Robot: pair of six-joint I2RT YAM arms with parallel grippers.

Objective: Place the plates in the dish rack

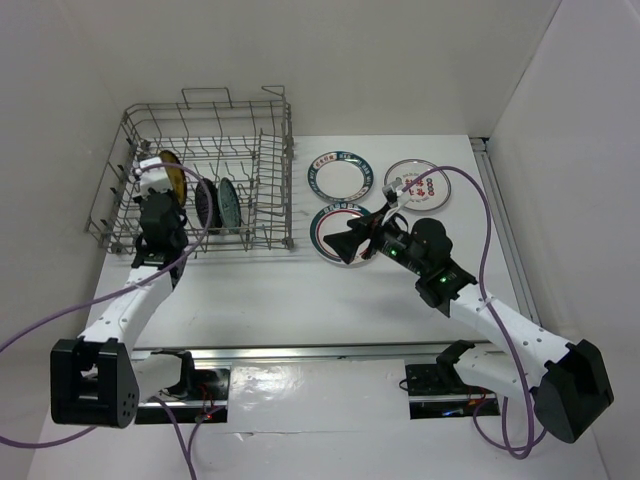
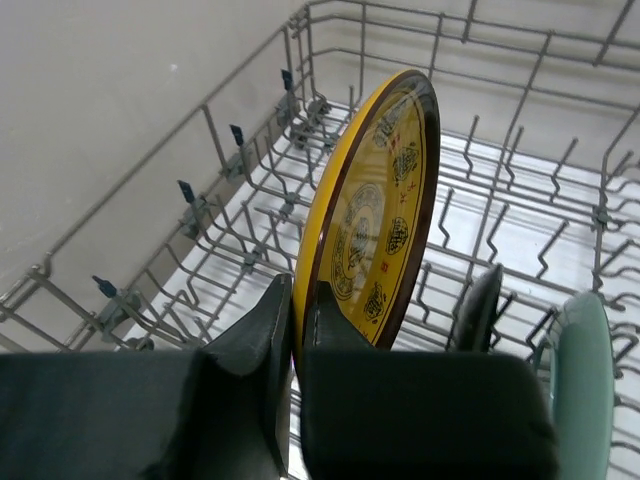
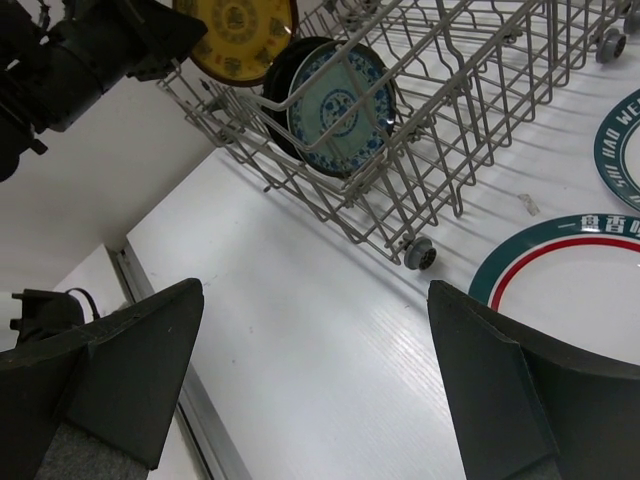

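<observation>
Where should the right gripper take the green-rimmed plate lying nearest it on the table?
Take the plate by its rim, on the edge facing the right gripper, coming in low from that side. It lies flat on the table, so only the thin edge offers a pinch, probably one finger under and one on top. The jaws stand open.

yellow plate [image 2: 372,215]: dark brown rim, dark motifs | teal plate [image 3: 340,105]: blue pattern | rack [image 1: 274,182]: grey wire

Both arms same build: white links [image 1: 125,310], chunky black base blocks [image 1: 92,380], black wrist housings. Got purple cables [image 1: 486,230] looping off each. Tiny green LEDs [image 1: 437,284] on right one. Matte black wedge-shaped end effector fingers [image 3: 530,390].
</observation>
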